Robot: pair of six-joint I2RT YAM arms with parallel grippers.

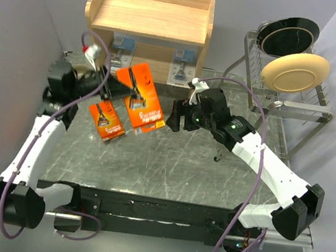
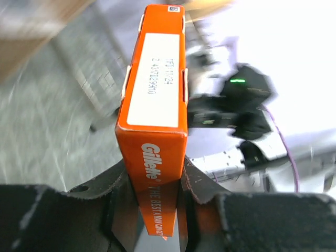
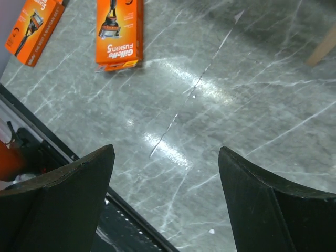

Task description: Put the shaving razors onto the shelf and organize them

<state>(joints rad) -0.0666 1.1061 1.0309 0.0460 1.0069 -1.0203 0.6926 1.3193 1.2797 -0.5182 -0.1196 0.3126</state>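
Left hand [image 2: 155,181]: closed on a flat orange cardboard razor pack [image 2: 156,79], which is being clamped by its lower end between both fingers, with a narrow white-labelled edge facing the wrist camera.
Held pack position: it is being held lifted over the left part of the grey marble-patterned worktop [image 1: 176,158], in front of the light natural-wood shelf [image 1: 149,17]. From above it is overlapping another orange pack, and contact between them cannot be told.
Right hand [image 3: 165,173]: open wide, with nothing being gripped. It is being held above bare worktop near the middle, fingers pointing toward the left arm.
Loose orange packs: two are being carried face up by the worktop. These are the left loose pack [image 1: 107,121] beside the left arm and the right loose pack [image 1: 150,118] just beside it, between the two hands.
Clear blister packs: two with blue-white cards are being kept on the shelf's lower board, card faces outward. The left blister pack [image 1: 122,47] and the right blister pack [image 1: 183,64] are apart from each other.
Wire dish rack [image 1: 284,101]: standing right of the shelf, with a black plate [image 1: 287,31] and a cream plate [image 1: 294,72] being held on edge in it.
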